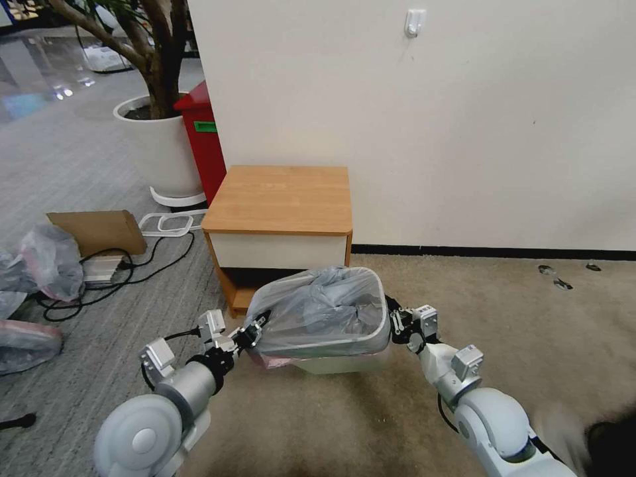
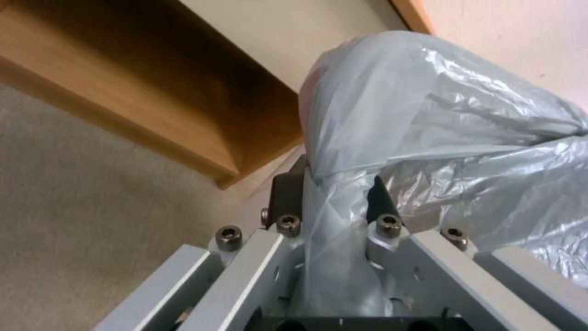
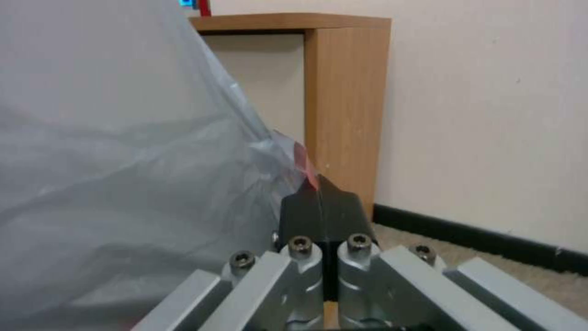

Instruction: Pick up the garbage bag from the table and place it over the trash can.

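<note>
The translucent grey garbage bag (image 1: 318,308) is spread over the mouth of the cream-white trash can (image 1: 341,363), which stands on the carpet in front of the wooden table (image 1: 278,199). My left gripper (image 1: 255,329) is at the bag's left edge. In the left wrist view the left gripper (image 2: 334,184) is shut on a bunched strip of the garbage bag (image 2: 459,138). My right gripper (image 1: 395,319) is at the bag's right edge. The right wrist view shows the right gripper (image 3: 319,188) pinching the pink-red edge of the garbage bag (image 3: 122,184). The table top is bare.
A red bin (image 1: 202,142) and a big white planter (image 1: 159,142) stand behind the table on the left. Cardboard (image 1: 99,228), black cables (image 1: 126,268) and puffy plastic bundles (image 1: 46,262) lie on the floor to the left. Open carpet (image 1: 517,318) lies to the right.
</note>
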Available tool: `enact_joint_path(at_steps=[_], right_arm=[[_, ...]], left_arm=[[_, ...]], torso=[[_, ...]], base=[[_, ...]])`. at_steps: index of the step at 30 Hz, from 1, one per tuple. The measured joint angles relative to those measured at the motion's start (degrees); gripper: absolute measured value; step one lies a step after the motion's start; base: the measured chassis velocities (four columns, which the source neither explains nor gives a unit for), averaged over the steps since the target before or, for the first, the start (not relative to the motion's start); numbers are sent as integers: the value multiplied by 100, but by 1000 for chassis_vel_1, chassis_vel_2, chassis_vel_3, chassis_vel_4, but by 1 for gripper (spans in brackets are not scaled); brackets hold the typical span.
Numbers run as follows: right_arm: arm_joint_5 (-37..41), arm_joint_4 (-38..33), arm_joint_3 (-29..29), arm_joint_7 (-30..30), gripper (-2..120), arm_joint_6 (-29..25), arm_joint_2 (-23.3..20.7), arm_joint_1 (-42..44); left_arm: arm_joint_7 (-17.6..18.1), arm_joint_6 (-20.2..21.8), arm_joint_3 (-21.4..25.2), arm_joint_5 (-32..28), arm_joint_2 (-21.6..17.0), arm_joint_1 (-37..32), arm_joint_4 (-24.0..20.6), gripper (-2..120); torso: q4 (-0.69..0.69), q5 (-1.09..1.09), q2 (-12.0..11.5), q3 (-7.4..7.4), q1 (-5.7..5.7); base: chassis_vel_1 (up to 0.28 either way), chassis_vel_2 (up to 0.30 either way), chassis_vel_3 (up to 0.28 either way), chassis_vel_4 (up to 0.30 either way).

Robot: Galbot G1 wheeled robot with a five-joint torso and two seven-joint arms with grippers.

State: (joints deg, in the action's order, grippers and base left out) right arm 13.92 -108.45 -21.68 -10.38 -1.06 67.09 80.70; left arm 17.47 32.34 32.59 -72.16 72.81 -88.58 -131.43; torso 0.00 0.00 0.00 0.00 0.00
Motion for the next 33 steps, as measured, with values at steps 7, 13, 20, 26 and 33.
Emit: enact_joint_path(at_steps=[7,13,20,26,33], right_arm=[[-243,34,-84,0,0,-72,15,27],[216,-226,-129,193,19,-29,-11,215],[1048,-653,-329,201,42,85,-34,465],[1746,-1183,-650,250,62,241,-89,516],[1912,-2497,-366,290,76,1185,-578,-44]], left_arm=[[4,12,-13,-60,-7,-2,-28,5],[5,25,-69,362,-16,2,47,5],[6,19,-72,762,-86,0,127,5],[5,5,-158,1174,-130,-12,195,5],[-11,-346,-580,2609,-193,19,254,5]], torso=[[0,0,0,0,0],[0,0,0,0,0],[0,0,0,0,0],[0,1,0,0,0],[1,0,0,0,0]], base=[[0,0,0,0],[0,0,0,0],[0,0,0,0],[0,0,0,0],[0,0,0,0]])
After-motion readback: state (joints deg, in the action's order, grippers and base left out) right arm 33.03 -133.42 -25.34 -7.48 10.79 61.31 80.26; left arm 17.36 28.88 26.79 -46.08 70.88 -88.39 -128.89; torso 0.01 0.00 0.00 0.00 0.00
